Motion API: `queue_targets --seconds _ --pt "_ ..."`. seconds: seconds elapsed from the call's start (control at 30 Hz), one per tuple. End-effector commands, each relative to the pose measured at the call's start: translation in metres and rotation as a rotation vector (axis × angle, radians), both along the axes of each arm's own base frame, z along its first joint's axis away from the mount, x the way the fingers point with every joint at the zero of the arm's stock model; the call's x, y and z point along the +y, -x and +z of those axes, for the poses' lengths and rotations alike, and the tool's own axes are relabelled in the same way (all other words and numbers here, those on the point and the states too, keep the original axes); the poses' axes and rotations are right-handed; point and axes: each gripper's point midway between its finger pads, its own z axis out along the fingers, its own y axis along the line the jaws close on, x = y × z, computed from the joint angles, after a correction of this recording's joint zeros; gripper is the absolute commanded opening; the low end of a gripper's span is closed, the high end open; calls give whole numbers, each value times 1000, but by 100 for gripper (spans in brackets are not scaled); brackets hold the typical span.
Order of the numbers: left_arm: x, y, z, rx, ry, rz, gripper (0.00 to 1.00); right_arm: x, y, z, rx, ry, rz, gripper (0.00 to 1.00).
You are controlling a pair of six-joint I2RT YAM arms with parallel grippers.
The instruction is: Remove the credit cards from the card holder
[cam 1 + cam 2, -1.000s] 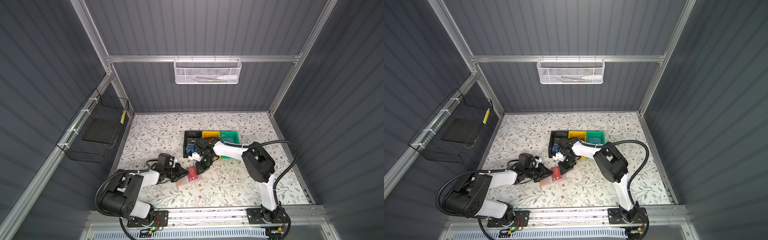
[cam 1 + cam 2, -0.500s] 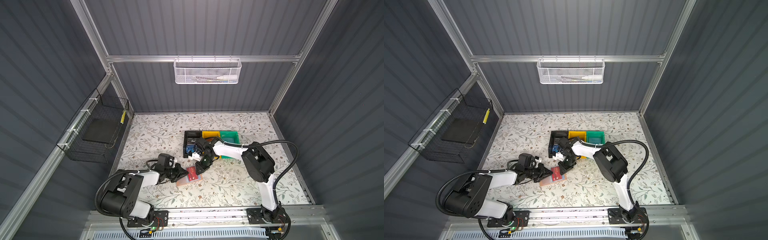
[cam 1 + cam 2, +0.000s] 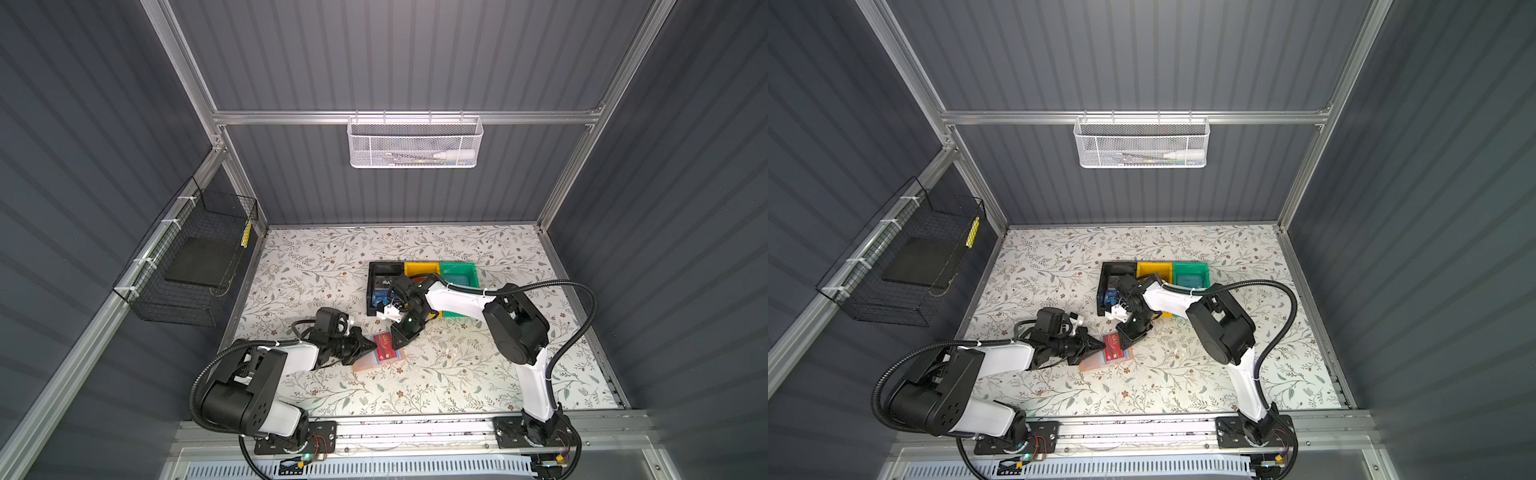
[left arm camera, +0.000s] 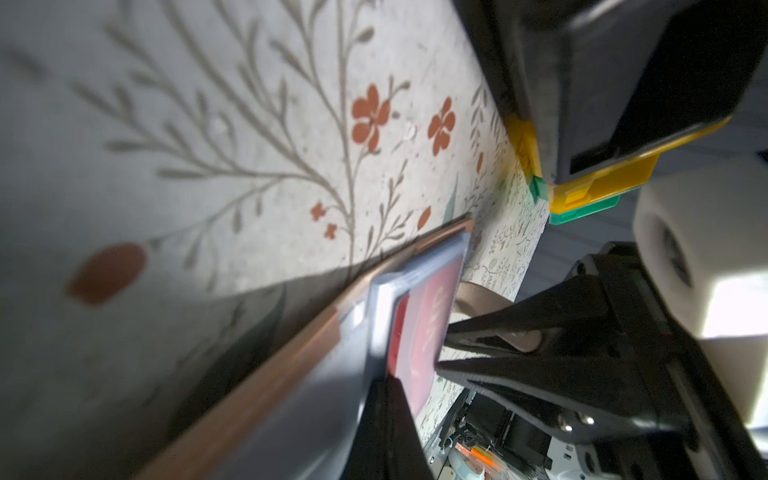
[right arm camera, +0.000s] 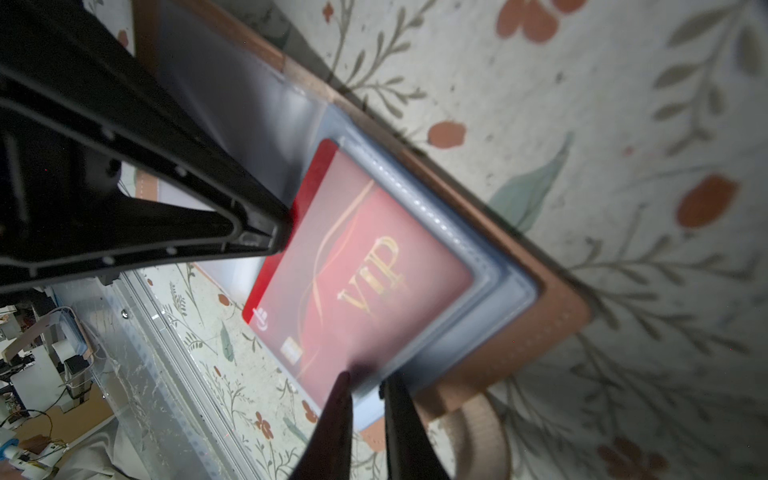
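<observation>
The red card is seen partly drawn out of a clear sleeve of the card holder. The holder is laid open on the floral table near its front middle, apart from the black bin behind it. The card's bared edge is met by the left gripper, whose jaws are pressed together, seemingly on that thin edge. The far side of the holder is taken by the right gripper, its jaws narrowed onto the sleeve's rim; which layer is caught cannot be told. The step in hand is judged to be the draw itself. It is best done by pulling flat along the sleeve's opening, away from the right gripper, with the holder held down. If the card is lifted or twisted, the sleeve is likely to be dragged along or the slight grip lost.
</observation>
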Motion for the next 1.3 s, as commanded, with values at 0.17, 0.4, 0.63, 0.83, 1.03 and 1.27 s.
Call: queue_targets --seconds 0.17,0.4,0.63,0.83,1.03,1.27 --pt "0 8 -5 21 -8 -13 0 -7 13 -26 46 65 23 19" --pt "8 17 -7 25 -57 -24 0 -8 13 -26 46 68 24 19" --pt "18 24 -10 36 -83 -17 0 -9 14 -26 48 70 26 20" --pt "24 29 -13 50 -99 -19 0 -9 14 -26 49 73 24 20" --pt "26 27 -13 50 -104 -9 0 -9 14 -24 48 72 26 20" --pt "25 24 -11 51 -92 -9 0 -8 13 -18 38 65 30 20"
